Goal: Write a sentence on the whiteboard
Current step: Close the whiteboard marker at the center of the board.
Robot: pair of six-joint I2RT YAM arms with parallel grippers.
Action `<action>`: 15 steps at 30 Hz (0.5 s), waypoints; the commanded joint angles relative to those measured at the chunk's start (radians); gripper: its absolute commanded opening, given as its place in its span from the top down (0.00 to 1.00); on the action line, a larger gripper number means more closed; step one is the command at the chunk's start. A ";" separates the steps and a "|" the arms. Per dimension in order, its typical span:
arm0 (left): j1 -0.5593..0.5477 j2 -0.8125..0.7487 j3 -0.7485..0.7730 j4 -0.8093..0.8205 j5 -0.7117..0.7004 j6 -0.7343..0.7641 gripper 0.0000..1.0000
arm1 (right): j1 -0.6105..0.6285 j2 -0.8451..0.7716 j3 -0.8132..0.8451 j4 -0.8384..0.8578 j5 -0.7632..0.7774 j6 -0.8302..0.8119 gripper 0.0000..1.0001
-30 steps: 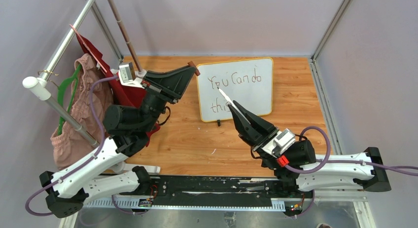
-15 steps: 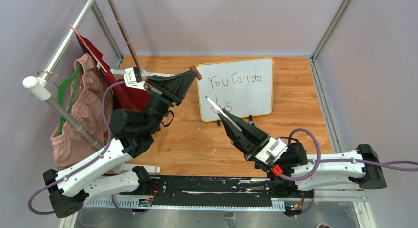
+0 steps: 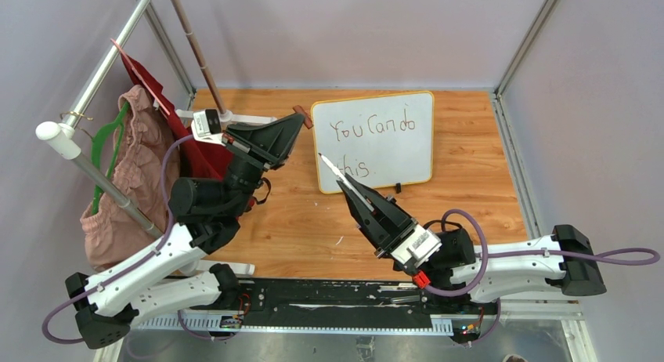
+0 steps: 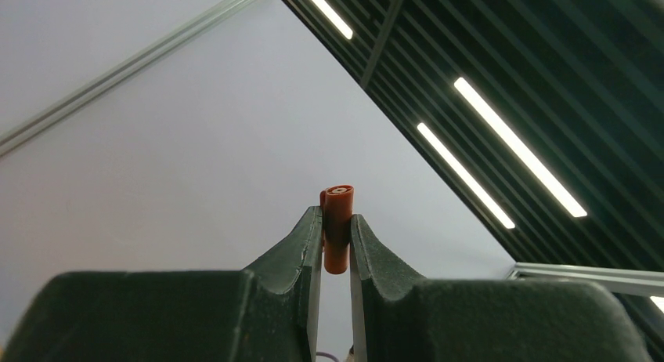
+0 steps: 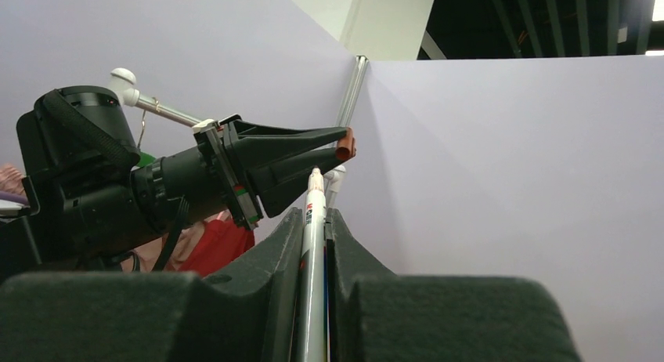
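Right gripper (image 3: 345,186) clenched on a white marker (image 3: 330,166), whose tip is near the left edge of the whiteboard (image 3: 407,154). Left gripper (image 3: 298,119) pinches a red-brown cap (image 4: 337,233) beside the board's top-left corner. Whiteboard sits far-centre on the wooden table (image 3: 297,217), bearing the sentence (image 3: 372,128) "You Can do this."

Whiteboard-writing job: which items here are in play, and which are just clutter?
In play:
- whiteboard
- sentence written on it
- marker, held in right gripper
- orange cap, held in left gripper

Clutter:
- pink garment
- red cloth
- green hanger
- metal rack
- wooden stick
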 commanded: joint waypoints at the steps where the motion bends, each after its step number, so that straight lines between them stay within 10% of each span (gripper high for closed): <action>1: 0.008 -0.025 -0.012 0.016 -0.016 -0.010 1.00 | 0.013 -0.004 0.046 0.116 0.029 -0.025 1.00; 15: 0.007 -0.037 -0.020 0.016 0.007 -0.014 1.00 | 0.013 0.042 0.107 0.101 0.032 -0.022 1.00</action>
